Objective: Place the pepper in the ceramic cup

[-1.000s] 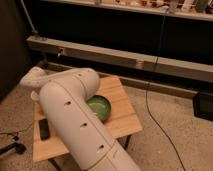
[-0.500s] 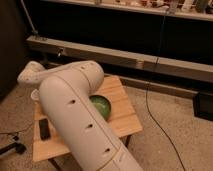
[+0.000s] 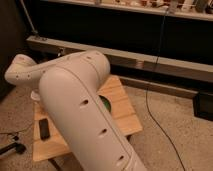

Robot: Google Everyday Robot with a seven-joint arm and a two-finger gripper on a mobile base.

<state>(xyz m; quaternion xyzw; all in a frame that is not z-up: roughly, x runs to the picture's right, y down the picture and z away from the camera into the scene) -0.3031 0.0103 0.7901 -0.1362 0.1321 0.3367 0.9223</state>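
Well, the arm [image 3: 75, 100] blocks most of my view. The gripper's out of sight behind it, prob. over the left-rear of the table [image 3: 122, 112] judging by the wrist end, so I can't tell if it's open or holding anything. The pepper is hidden too. Only an edge of the green bowl [image 3: 106, 104], the ceramic cup's rim and the black device [image 3: 44, 128] show. I can't judge which way the pepper lies from the gripper, nor its long axis.
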